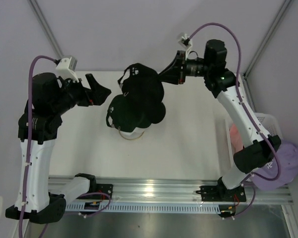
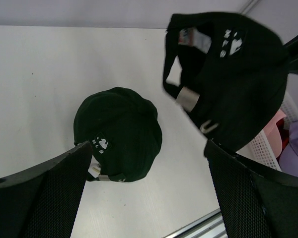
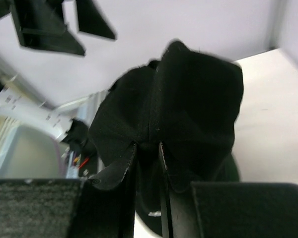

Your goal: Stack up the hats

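Right gripper was clamped on a fold of the black cap with the white logo, holding it in the air, its strap dangling, above and partly over the dark green cap. I judged it was kept that high to clear the lower crown before being set down on it; left gripper hung just beside the pair with its jaws spread wide and nothing between them, placed, I guessed, to steady the pile.

At the far right the lavender cap drooped over the near corner of the white mesh basket; the pink cap lay inside it; both looked to be waiting their turn. The dark green cap sat on the gold wire stand, which kept its crown rounded for stacking.

The tabletop was plain white, matte and evenly lit; pale walls with grey struts closed it in.
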Action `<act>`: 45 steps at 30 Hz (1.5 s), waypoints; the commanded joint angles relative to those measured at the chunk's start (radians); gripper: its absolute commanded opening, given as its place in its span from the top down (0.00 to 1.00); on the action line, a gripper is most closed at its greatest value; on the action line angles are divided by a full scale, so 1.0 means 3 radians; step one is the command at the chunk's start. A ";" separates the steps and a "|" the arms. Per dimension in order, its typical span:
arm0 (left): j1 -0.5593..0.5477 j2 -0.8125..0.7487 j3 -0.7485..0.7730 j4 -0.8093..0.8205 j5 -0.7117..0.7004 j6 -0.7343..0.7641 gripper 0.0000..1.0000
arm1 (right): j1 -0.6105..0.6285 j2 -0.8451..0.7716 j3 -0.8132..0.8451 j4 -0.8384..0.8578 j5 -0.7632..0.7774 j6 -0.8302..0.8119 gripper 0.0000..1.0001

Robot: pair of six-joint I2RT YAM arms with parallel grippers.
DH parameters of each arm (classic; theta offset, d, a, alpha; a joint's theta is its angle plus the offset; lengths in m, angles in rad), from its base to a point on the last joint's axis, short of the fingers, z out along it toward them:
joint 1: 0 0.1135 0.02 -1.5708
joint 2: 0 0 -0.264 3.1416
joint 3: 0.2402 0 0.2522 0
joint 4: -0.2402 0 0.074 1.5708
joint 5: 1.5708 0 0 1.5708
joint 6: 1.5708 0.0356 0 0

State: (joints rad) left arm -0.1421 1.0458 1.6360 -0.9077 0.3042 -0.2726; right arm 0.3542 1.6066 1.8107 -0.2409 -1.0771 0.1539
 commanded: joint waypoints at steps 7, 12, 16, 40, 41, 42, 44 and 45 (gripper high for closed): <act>0.0401 0.0119 -0.0191 0.0177 0.0254 -0.0298 0.00 | 0.0572 0.0581 0.0647 -0.0209 -0.0582 -0.0288 1.00; 0.0837 0.0124 -0.0513 0.0321 0.0622 -0.0416 0.01 | 0.0701 0.0735 0.0750 -0.0087 -0.0623 -0.0319 1.00; 0.0852 0.0098 -0.0748 0.0356 0.0602 -0.0421 0.01 | 0.0727 0.0816 0.0790 -0.0010 -0.0679 -0.0283 1.00; 0.0847 0.0042 -0.1071 0.0464 0.1108 -0.0559 0.29 | 0.0619 0.1348 0.1379 -0.0271 -0.1047 -0.0344 1.00; 0.0852 0.0037 -0.1101 0.0469 0.1113 -0.0559 0.24 | 0.0619 0.1348 0.1374 -0.0286 -0.1068 -0.0349 1.00; 0.0847 0.0027 -0.1112 0.0479 0.1123 -0.0569 0.21 | 0.0619 0.1348 0.1368 -0.0281 -0.1078 -0.0355 1.00; 0.0847 0.0022 -0.1178 0.0535 0.1139 -0.0620 0.17 | 0.0645 0.1353 0.1363 -0.0281 -0.1104 -0.0344 1.00; 0.0847 0.0027 -0.1199 0.0561 0.1134 -0.0636 0.17 | 0.0655 0.1353 0.1363 -0.0281 -0.1104 -0.0344 1.00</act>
State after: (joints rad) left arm 0.1074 1.0599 1.2930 -0.7738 0.6151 -0.4389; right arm 0.5400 2.0068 2.1715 -0.3683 -1.3613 0.0376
